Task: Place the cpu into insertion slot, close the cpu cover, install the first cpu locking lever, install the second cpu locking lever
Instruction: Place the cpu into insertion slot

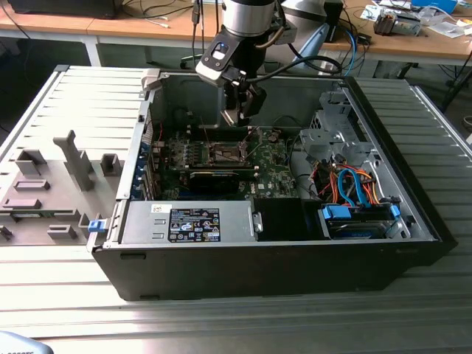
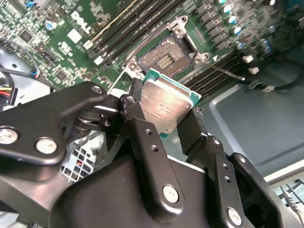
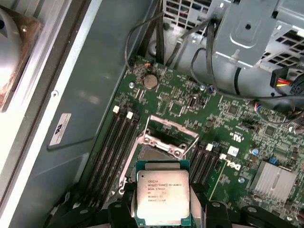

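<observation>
Second wrist view: jaws pinching cpu (image 2: 168,107), its edges partly hidden; insertion slot (image 2: 166,54) uncovered, apart

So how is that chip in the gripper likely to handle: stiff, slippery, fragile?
The chip looks flat and rigid, so probably stiff. Its smooth metal face, pinched at two edges by the gripper, could slip or twist. Small and thin, it is likely light, yet easy to damage if knocked on the socket.
</observation>
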Controlling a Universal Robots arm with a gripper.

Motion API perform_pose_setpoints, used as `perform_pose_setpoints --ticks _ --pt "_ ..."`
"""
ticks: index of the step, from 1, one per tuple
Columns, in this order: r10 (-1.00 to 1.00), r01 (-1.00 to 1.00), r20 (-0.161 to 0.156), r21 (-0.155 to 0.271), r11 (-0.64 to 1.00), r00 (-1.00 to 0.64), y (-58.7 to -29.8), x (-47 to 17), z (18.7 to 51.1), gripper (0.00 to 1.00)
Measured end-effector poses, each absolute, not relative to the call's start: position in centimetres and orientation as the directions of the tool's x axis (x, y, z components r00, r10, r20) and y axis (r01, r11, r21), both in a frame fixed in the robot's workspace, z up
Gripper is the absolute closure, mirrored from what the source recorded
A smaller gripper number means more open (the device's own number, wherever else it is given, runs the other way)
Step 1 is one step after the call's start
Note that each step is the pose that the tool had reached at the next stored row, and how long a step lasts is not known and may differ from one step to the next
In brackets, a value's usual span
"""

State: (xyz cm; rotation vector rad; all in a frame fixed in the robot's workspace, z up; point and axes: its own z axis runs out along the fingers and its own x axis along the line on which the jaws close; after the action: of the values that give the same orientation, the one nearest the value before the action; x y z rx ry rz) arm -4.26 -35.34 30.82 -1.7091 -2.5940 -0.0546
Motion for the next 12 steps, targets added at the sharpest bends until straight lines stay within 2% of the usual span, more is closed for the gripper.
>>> perform_pose_setpoints --ticks 12 --pt "0.923 0.924 0.047 0.009 0.381 -0.381 -35.34 -4.26 30.80 0.46"
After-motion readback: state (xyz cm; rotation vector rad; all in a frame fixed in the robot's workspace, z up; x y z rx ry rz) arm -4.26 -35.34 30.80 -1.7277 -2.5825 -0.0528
